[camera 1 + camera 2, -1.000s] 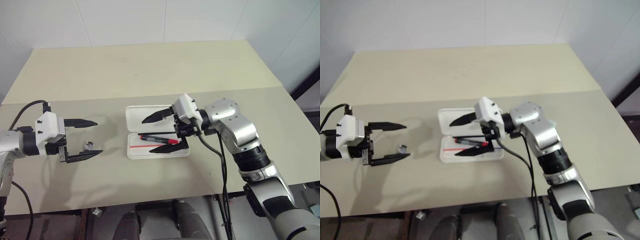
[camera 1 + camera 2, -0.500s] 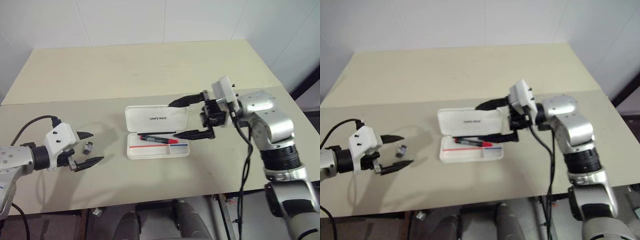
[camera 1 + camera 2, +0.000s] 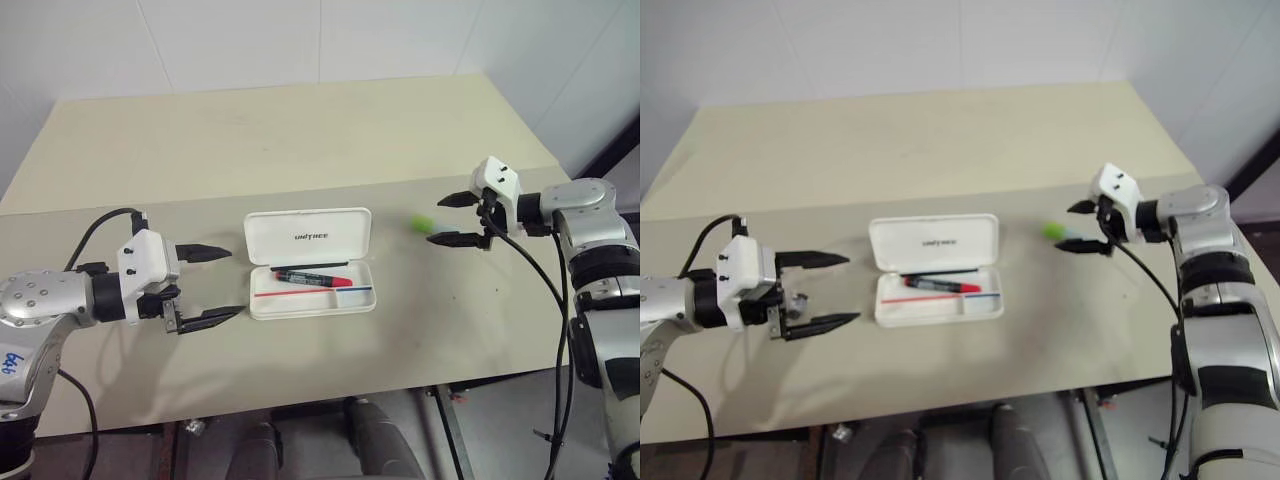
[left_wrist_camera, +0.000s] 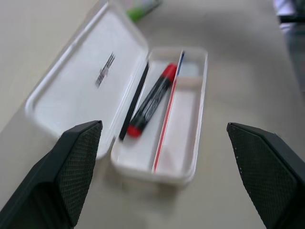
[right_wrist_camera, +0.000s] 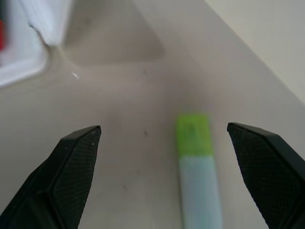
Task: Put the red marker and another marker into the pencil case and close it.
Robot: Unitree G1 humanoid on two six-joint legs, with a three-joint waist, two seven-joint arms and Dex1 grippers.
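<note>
Fingers of both the left gripper (image 3: 217, 283) and right gripper (image 3: 447, 219) spread wide, empty, the left one's black textured pads flanking the open white glossy pencil case (image 3: 310, 262) holding the slim red marker (image 3: 315, 277).

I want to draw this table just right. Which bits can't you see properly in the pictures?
- Green marker: the right wrist view's edge cuts off its barrel; in the head views the right gripper hides most of it, leaving a small green blob.
- Case lid lettering: blurred in the left wrist view, too small to read in the right eye view.
- Red marker: print on its barrel is too blurred to read.
- Case in the right wrist view: just a corner, cut by the edge.
</note>
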